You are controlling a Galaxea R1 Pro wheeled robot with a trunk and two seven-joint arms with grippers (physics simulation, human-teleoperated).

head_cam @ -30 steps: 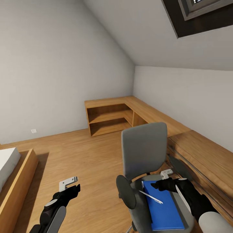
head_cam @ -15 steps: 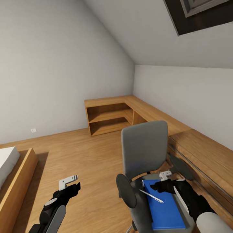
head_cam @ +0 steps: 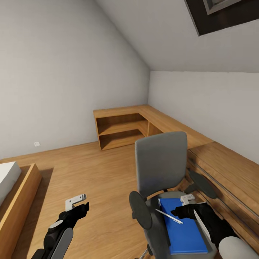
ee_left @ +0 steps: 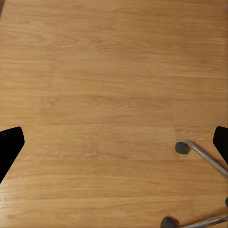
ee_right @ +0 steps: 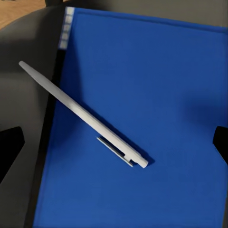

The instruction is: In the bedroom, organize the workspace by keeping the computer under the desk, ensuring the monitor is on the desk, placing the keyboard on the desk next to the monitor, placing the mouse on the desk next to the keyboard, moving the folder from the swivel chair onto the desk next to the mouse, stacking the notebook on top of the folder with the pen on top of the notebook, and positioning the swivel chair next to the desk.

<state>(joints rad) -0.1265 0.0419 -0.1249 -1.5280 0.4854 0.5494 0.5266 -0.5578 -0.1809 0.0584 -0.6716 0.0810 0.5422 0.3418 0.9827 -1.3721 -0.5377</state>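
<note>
Your right gripper (head_cam: 182, 208) hangs spread wide over the folder (head_cam: 183, 230).
The blue folder lies on the swivel chair (head_cam: 160, 169) seat, pen (ee_right: 83, 115) across it; left gripper (head_cam: 80, 204) looks open, though partly hidden.

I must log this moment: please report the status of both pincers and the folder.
Left pincer open, idle above floor. Right pincer open, above folder. Folder flat on swivel chair seat. Pen lies across folder, in the way.
</note>
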